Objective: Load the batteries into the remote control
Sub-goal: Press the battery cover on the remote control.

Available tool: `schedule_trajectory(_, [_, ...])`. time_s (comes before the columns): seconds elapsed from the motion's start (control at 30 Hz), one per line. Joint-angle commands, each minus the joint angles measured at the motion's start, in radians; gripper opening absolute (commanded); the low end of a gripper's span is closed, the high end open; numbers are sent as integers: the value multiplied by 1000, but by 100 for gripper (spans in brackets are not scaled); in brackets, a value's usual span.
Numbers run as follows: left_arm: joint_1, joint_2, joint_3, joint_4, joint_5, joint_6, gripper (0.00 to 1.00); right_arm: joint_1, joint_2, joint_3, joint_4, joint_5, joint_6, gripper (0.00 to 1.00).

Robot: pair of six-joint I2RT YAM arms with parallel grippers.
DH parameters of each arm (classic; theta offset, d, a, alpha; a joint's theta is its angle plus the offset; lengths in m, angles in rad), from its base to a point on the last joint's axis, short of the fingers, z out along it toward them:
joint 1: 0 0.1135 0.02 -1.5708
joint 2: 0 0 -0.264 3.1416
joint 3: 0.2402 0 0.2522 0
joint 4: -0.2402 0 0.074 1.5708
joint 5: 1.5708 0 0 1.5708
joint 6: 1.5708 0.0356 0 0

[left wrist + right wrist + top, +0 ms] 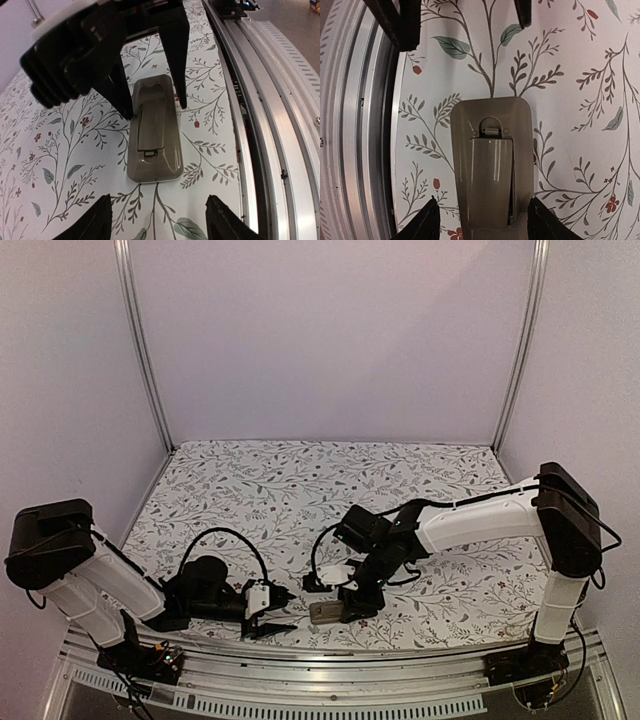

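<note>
- We see the remote control [490, 170] lying flat on the worktop [300, 490], greyish-tan back upward, near the worktop's near edge and between the two arms.
- A long panel [487, 175] covers most of its back, with a small arched notch and latch at one end. In the right wrist view a thin dark slit runs along one side of that panel; we cannot tell whether the panel is fully seated.
- The right fingers [424, 224] stand apart, one on each side of the remote's end. Patterned cloth shows between one finger and the remote's side, while the other finger sits right at the opposite edge. We cannot tell whether it touches. They grip nothing.
- In the left wrist view those same dark fingers come down over the remote's far end, and their tips reach the cloth beside it.
- The left fingers [94, 221] are also spread wide and hold nothing. They sit low, just off the remote's other end, and point along its length towards it without touching.
- From above, the left arm [100, 580] lies low along the near edge, and the right arm [480, 520] reaches in and bends down over the remote.
- The worktop carries a white cloth printed with leafy sprigs and small red buds.
- A ribbed aluminium rail [300, 655] runs along the near edge, close beside the remote's long side.
</note>
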Motion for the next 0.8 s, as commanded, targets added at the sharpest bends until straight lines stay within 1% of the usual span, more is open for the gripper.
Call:
schedule_trajectory(0.0, [2, 0, 2, 7, 11, 2, 64, -2, 17, 19, 10, 5, 22, 54])
schedule_trajectory(0.13, [2, 2, 6, 13, 15, 6, 64, -1, 26, 20, 11, -2, 28, 48])
schedule_trajectory(0.37, [3, 24, 23, 22, 31, 7, 64, 28, 13, 7, 12, -21, 19, 44])
schedule_trajectory(0.47, [3, 39, 27, 33, 37, 9, 64, 33, -4, -10, 34, -25, 28, 36])
schedule_trajectory(0.67, [2, 60, 48, 34, 40, 21, 64, 36, -23, -30, 46, -18, 44, 27])
schedule_trajectory(0.77, [3, 74, 59, 34, 47, 28, 64, 36, -37, -43, 42, -8, 44, 27])
